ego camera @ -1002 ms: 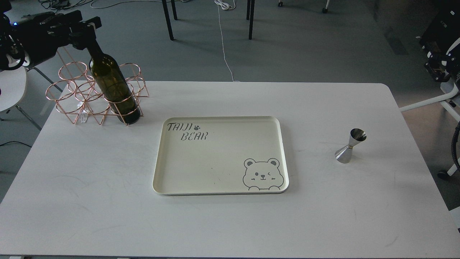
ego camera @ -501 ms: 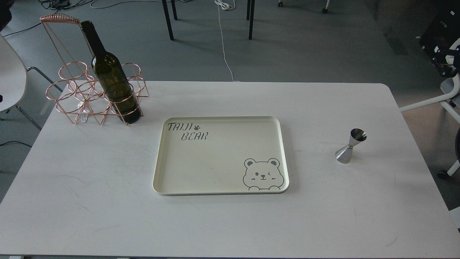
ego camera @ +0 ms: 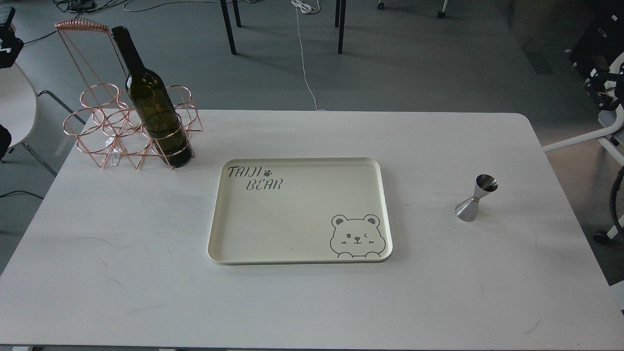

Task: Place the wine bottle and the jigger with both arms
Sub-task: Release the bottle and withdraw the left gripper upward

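The wine bottle (ego camera: pixel 155 114), dark olive green, stands upright in the front right ring of a copper wire rack (ego camera: pixel 109 129) at the table's back left. Nothing holds it. The jigger (ego camera: pixel 476 197), shiny steel, stands upright on the table at the right. Only a small dark part of my left arm (ego camera: pixel 7 39) shows at the top left edge, well away from the bottle. A dark part of my right arm (ego camera: pixel 603 87) shows at the right edge, off the table and far from the jigger. Neither gripper's fingers can be told apart.
A cream tray (ego camera: pixel 214 243) printed with "TAIJI BEAR" and a bear lies in the middle of the white table (ego camera: pixel 122 292), with nothing on it. The rack's tall handle (ego camera: pixel 80 25) rises behind the bottle. A white chair (ego camera: pixel 14 112) stands off the table's left.
My left gripper was on the bottle's neck one second ago; it has let go and drawn back to the left edge. The bottle stays in the rack. The right arm has shifted slightly right.
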